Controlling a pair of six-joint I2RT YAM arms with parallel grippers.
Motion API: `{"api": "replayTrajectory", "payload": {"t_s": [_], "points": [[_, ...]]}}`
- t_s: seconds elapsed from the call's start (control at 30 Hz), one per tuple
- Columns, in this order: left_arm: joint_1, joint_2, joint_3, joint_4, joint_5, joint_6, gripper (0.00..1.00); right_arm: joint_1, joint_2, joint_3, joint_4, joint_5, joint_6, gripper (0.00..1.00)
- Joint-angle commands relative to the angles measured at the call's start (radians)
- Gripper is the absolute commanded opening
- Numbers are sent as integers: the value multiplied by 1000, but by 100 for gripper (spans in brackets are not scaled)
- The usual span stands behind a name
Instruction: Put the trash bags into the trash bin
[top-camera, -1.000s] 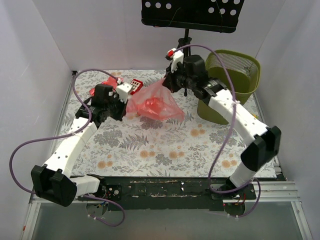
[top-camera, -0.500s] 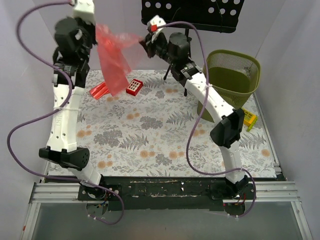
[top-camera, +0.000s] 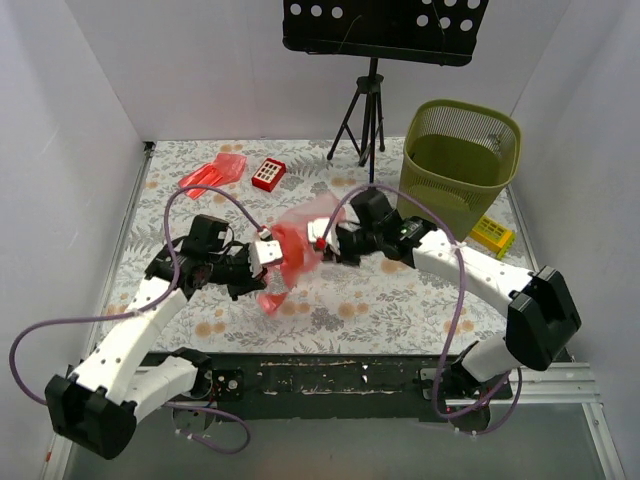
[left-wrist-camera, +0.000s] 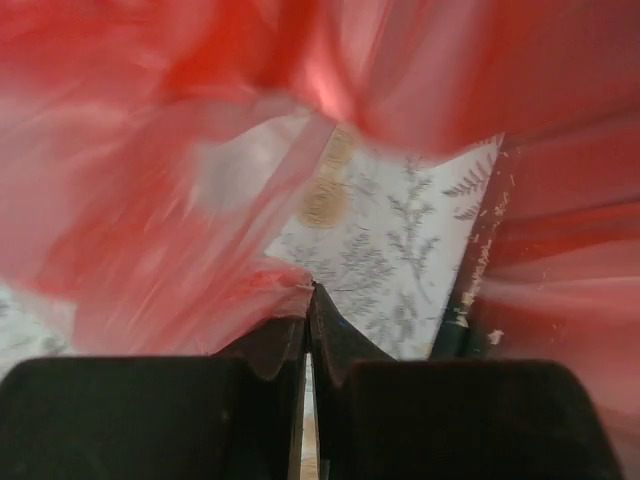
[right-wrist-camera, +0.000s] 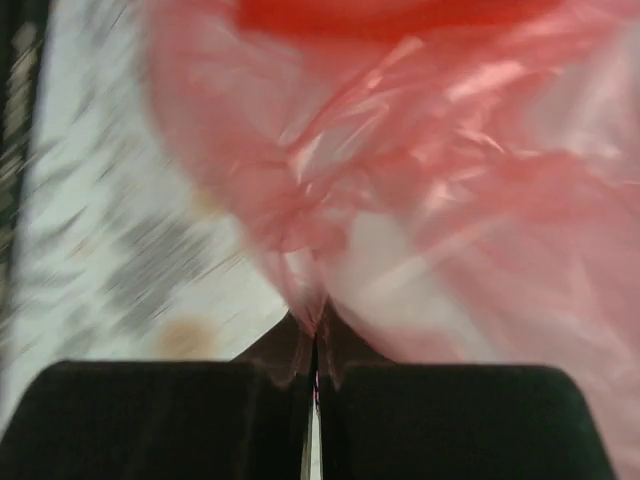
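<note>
Left gripper (top-camera: 262, 256) and right gripper (top-camera: 322, 243), overhead: each clamped on one trash bag (top-camera: 290, 250) mid-table, well short of trash bin (top-camera: 460, 165); second bag (top-camera: 215, 172) rear-left. Left wrist: tips closed on film. Right wrist: likewise; film looks light, limp and slippery, so bunched folds probably give the surest hold.

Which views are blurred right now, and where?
Top external: only the trash bag and right gripper are smeared, the rest mostly sharp. Left wrist: the bag is streaked, tablecloth fairly crisp. Right wrist: bag and tablecloth both smeared.
</note>
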Motion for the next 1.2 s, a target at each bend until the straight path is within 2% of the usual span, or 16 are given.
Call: {"api": "replayTrajectory", "payload": {"t_s": [0.0,0.13,0.2,0.3,0.4,0.47,0.53,0.63,0.7,0.8,0.83,0.9,0.97,1.03,1.07,1.17], "points": [[-11,40,150,-74,197,-155,0,-12,-153,-41,-423,-129,43,1],[-11,55,165,81,151,-413,0,-12,-233,-36,-219,-26,151,1],[-9,52,148,112,59,-473,0,-15,-206,11,-145,43,266,1],[-5,37,141,144,-138,-532,0,-66,-120,147,-118,75,434,1],[8,-24,181,303,-443,-628,0,-138,-12,279,-141,91,612,1],[9,-75,212,509,-486,-566,0,-135,3,320,-22,60,619,1],[9,-7,374,537,-510,-528,0,-118,8,370,142,54,602,1],[9,108,567,665,-653,-492,0,-91,101,632,257,57,608,1],[9,151,605,840,-723,-439,0,-88,211,816,334,141,672,1],[11,211,492,991,-849,-290,0,-85,381,955,336,400,627,1],[15,237,440,876,-830,-265,0,-92,463,965,205,438,592,1],[23,297,424,384,-634,-294,0,-114,578,1017,-225,399,545,1],[25,259,340,145,-367,-365,0,-131,600,1000,-551,208,571,1],[17,187,272,44,-123,-417,0,-115,507,798,-656,70,556,1],[14,144,243,39,-63,-469,0,-111,433,654,-622,10,556,1],[15,77,212,52,-44,-552,0,-111,170,315,-366,-61,602,1]]}}
